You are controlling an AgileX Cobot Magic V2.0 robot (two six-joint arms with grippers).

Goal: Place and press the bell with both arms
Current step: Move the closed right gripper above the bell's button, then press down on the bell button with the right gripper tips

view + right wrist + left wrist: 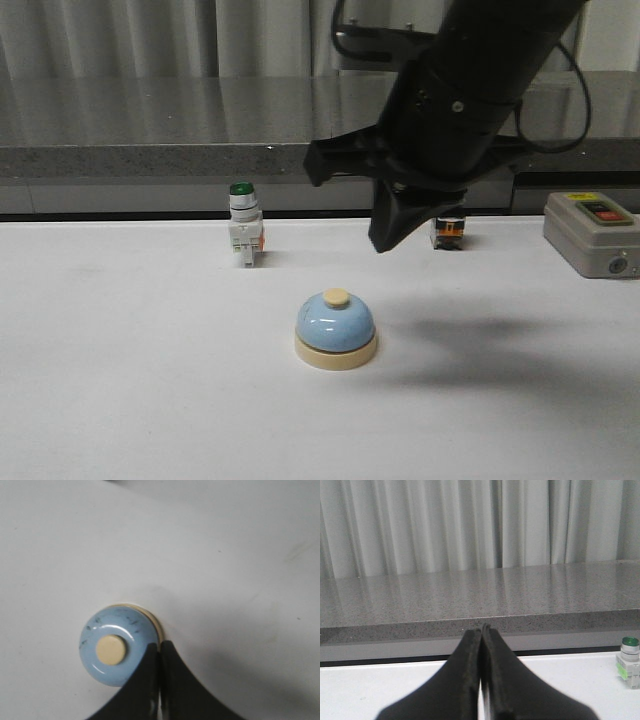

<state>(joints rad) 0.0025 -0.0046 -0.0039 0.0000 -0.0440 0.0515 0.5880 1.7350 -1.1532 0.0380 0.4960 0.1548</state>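
Observation:
The light-blue bell (336, 327) with its cream base and cream knob stands upright on the white table, near the middle. My right gripper (382, 243) hangs shut in the air above and slightly right of it, holding nothing. Looking down in the right wrist view, the bell (114, 647) lies just beside the shut right gripper (159, 644), whose tips overlap the dome's edge. My left gripper (482, 628) is shut and empty, pointing level toward the grey counter; it is outside the front view.
A green-capped white switch (244, 230) (630, 660) stands behind the bell to the left. A black-capped switch (448, 230) is partly hidden behind my right arm. A grey button box (594, 233) sits at the right edge. A grey counter ledge (150, 160) runs along the back.

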